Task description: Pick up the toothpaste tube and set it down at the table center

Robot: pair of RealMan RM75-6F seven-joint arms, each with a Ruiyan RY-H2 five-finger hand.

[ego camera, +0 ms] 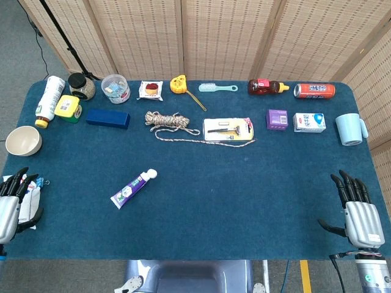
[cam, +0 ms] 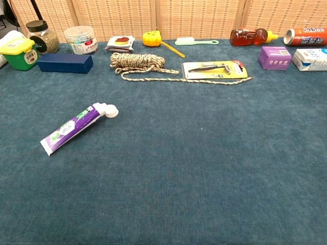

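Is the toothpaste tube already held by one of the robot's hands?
No, the toothpaste tube lies on the table, apart from both hands.

Toothpaste tube (cam: pixel 72 128) purple/white, white cap; table (cam: pixel 204 168) dark teal; box (cam: pixel 65 63) navy.

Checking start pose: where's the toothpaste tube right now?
The toothpaste tube lies flat on the table's left half in the head view, nearer the left hand, in front of the blue box and rope.

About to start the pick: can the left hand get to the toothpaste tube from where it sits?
Probably yes. The toothpaste tube lies flat on bare cloth, and nothing stands between it and the left hand at the table's near-left edge.
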